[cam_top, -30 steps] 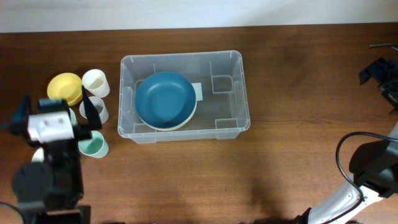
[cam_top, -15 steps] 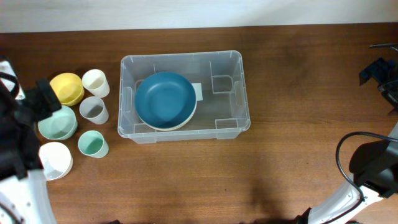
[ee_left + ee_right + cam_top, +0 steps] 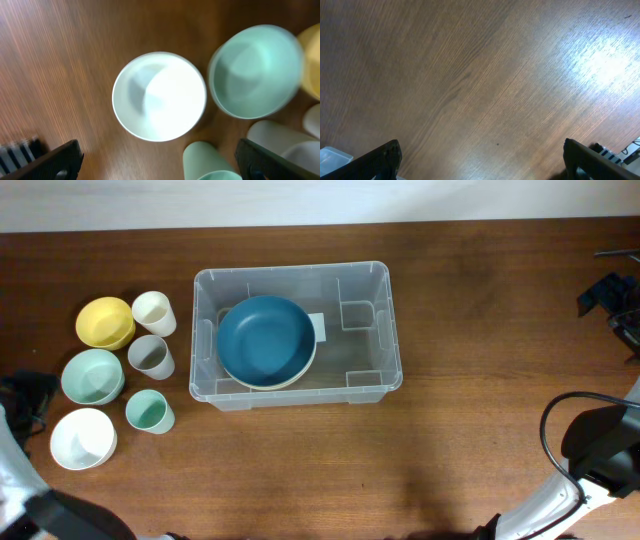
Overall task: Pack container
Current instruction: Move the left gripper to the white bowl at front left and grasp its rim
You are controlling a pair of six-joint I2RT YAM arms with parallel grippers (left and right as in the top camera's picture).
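Currently upright on the table point(image 3: 480, 380), the container point(image 3: 295, 275), holding a blue bowl point(image 3: 266, 340) toward its left end. Left of the container, outside it: yellow bowl point(image 3: 104, 322), mint bowl point(image 3: 93, 376), white bowl point(image 3: 83, 438) and three cups point(image 3: 151, 357). Left claw point(image 3: 157, 152) spread wide and empty above the white bowl; right claw point(image 3: 480, 152) equally wide, gripping nothing, over bare wood right of the container.

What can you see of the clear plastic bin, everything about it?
The container is a clear plastic rectangular bin with rounded corners, a rim and moulded wall ribs. It stands upright and lidless on the wooden table. A blue bowl sits in its left half, covering part of a white label; the right half is bare.
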